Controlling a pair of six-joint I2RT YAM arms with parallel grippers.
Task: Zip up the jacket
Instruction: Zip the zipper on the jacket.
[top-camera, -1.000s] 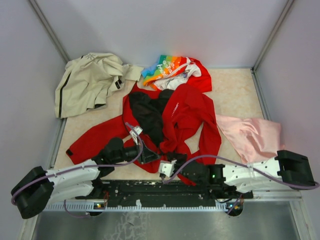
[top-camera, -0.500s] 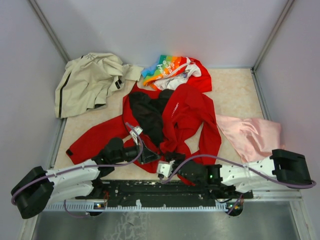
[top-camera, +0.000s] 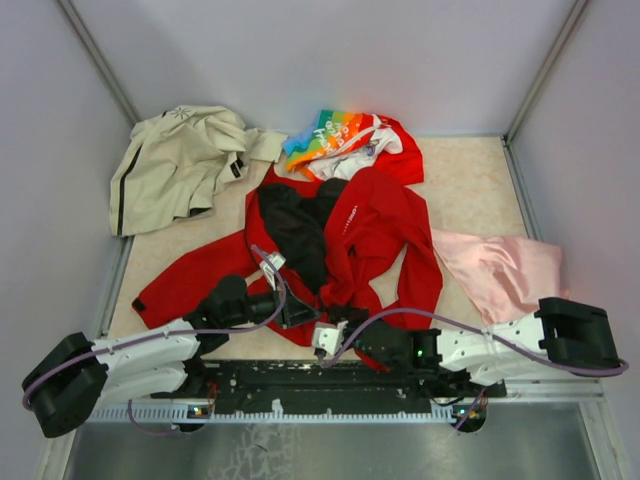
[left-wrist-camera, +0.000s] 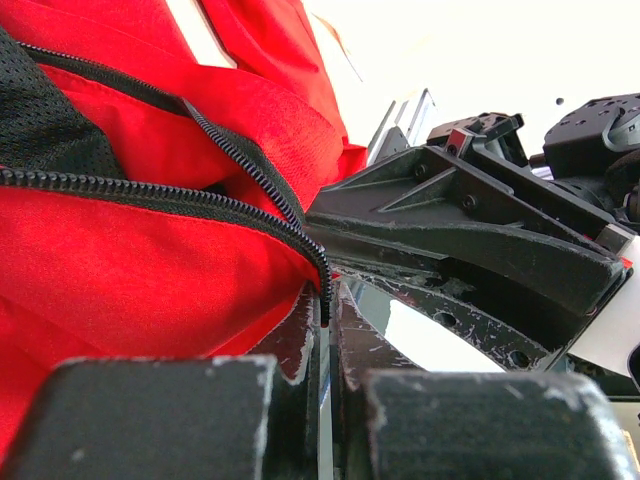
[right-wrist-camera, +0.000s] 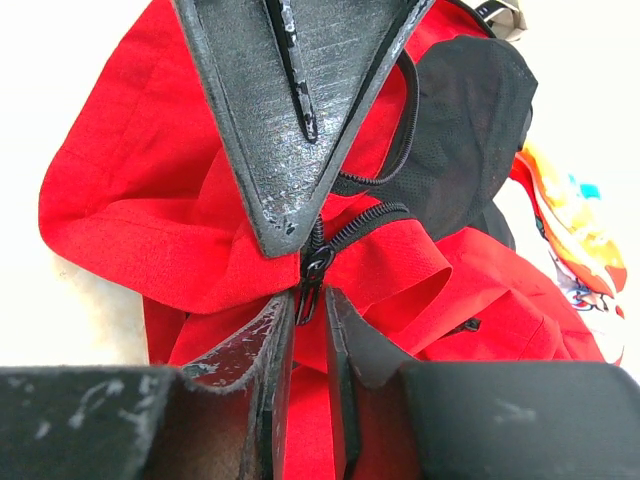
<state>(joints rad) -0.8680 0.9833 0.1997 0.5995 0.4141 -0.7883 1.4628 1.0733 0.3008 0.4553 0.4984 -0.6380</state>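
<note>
The red jacket lies open on the table, its black lining showing. My left gripper is at its near hem. In the left wrist view it is shut on the bottom end of the black zipper tape of the jacket. My right gripper faces it from the right. In the right wrist view its fingertips stand a narrow gap apart around the hanging zipper pull of the jacket. The left gripper's finger shows just above.
A beige jacket lies at the back left. A rainbow-and-white garment lies behind the red jacket. A pink cloth lies at the right. The black base rail runs along the near edge. Grey walls stand on three sides.
My right arm has slid a little to the left, bringing its gripper closer to the left gripper at the jacket's hem. The left arm and the jacket have not moved.
</note>
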